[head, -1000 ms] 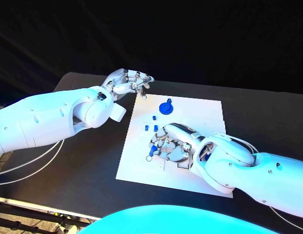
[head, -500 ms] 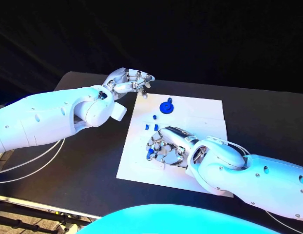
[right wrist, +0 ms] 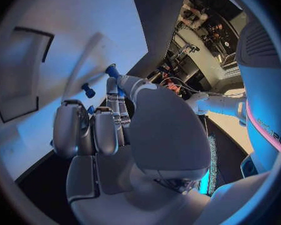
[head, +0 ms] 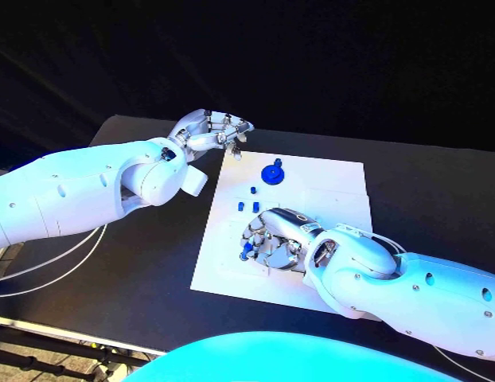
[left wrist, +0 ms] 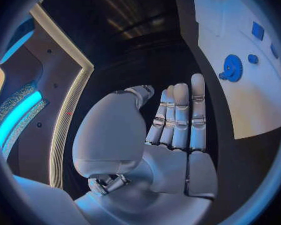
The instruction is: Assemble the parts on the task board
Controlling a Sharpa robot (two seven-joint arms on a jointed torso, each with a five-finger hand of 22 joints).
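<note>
**Head view: right hand low over the task board, left hand held off its far corner**

Head view shows the white task board (head: 322,179) lying in the middle of the black counter (head: 431,183). The right hand (head: 273,239) is down over the board's near-left part, palm toward the plate, fingers curled around a small blue part (head: 245,247) at their tips. Whether the fingers actually pinch that piece or only touch it cannot be told from this view. In the right wrist view the same hand (right wrist: 115,130) hangs just over the white surface, with a blue peg (right wrist: 88,90) standing on the board just ahead of the fingertips (right wrist: 113,85), and another bit of blue right at one fingertip.

On the far part of the board lies a blue gear (head: 271,174), with small blue pegs (head: 247,205) between it and the right hand.

The left hand (head: 211,134) is raised above the counter just off the board's far-left corner, fingers curled inward; the head view does not make clear if anything sits between them. In the left wrist view its fingers (left wrist: 181,117) lie straight and pressed side by side, holding nothing visible, and the gear (left wrist: 232,67) rests on the board well apart from them.
</note>
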